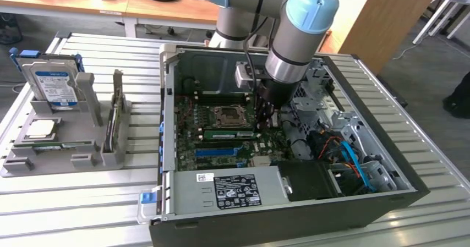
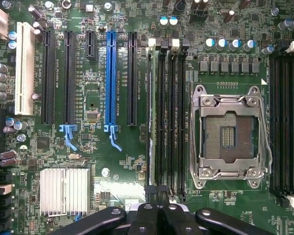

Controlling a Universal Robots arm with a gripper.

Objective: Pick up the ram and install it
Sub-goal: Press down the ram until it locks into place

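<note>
**Ram edge-on in the memory slots under a closed end effector**

Exterior view: the ram lies in a slot on the motherboard inside the open computer case, directly below the end effector, which reaches down into the case. A hard drive stands in a grey holder on the bench, well apart.

Wrist view: the end effector has its fingers pressed together, gripping nothing visible. Just ahead of the tips, the ram sits edge-on in the slot farthest from the CPU socket.

The ram is sitting edge-up in a mobo slot beside the CPU socket, a long narrow green stick. In the wrist view it's showing edge-on as a thin strip.
</note>
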